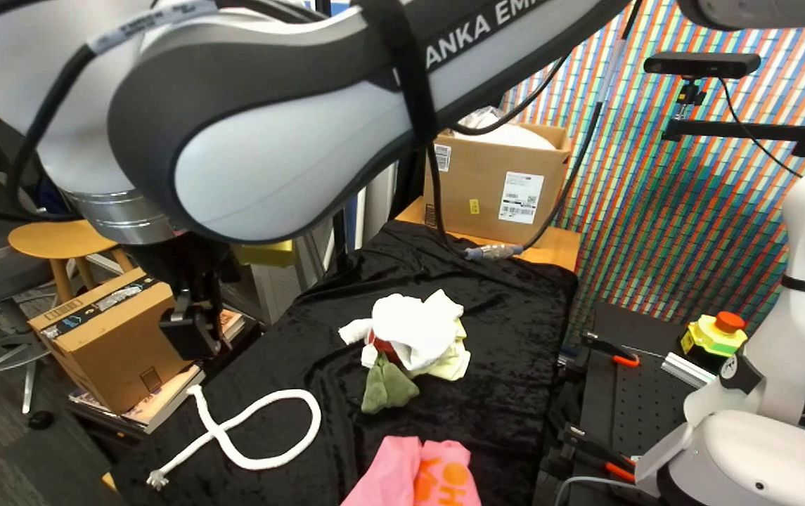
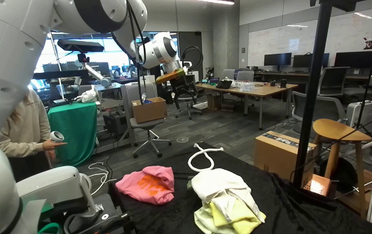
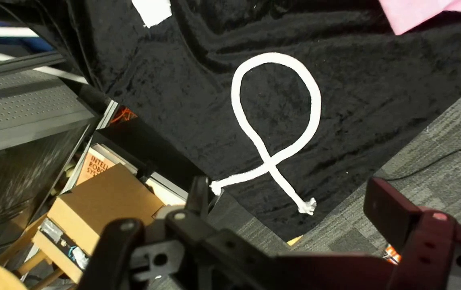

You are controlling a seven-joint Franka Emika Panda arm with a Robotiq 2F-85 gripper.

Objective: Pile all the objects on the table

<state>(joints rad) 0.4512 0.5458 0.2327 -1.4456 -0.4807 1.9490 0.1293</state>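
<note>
Black velvety cloth [image 1: 507, 330] covered the wooden table [image 1: 562, 247]. On it stood a heap of fabrics [image 1: 409, 337]: a white cloth [image 2: 220, 182] overlay a pale yellow cloth [image 2: 237, 216], and a dark green fabric piece [image 1: 384, 390] lay at the heap's side. Thick white rope [image 3: 315, 104] lay apart from the heap, crossing itself once to form a single loop. Pink fabric with orange lettering [image 2: 147, 187] lay near the heap, separated from it. The black two-finger gripper [image 3: 290, 197] was positioned above cloth level, its fingers [image 3: 387, 209] spread wide apart.
</note>
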